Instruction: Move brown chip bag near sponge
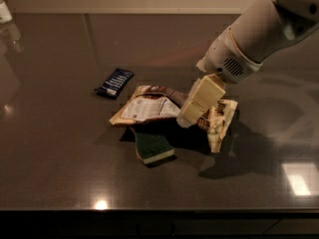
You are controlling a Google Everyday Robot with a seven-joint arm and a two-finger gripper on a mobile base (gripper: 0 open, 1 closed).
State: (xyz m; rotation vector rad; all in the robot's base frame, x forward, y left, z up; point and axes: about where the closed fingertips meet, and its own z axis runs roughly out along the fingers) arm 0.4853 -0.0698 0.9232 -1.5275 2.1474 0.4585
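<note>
**Hidden, cropped, unreadable**

Over the middle of the dark tabletop [60, 173], the cream-coloured gripper [192, 116] hides the centre of the crinkled dark brown chip bag [149, 106], which covers the far end of the green-topped yellow sponge [152, 147]. The white robot arm [269, 29] is cropped past the far right corner. The flat dark blue packet [114, 82] has unreadable print.
</note>
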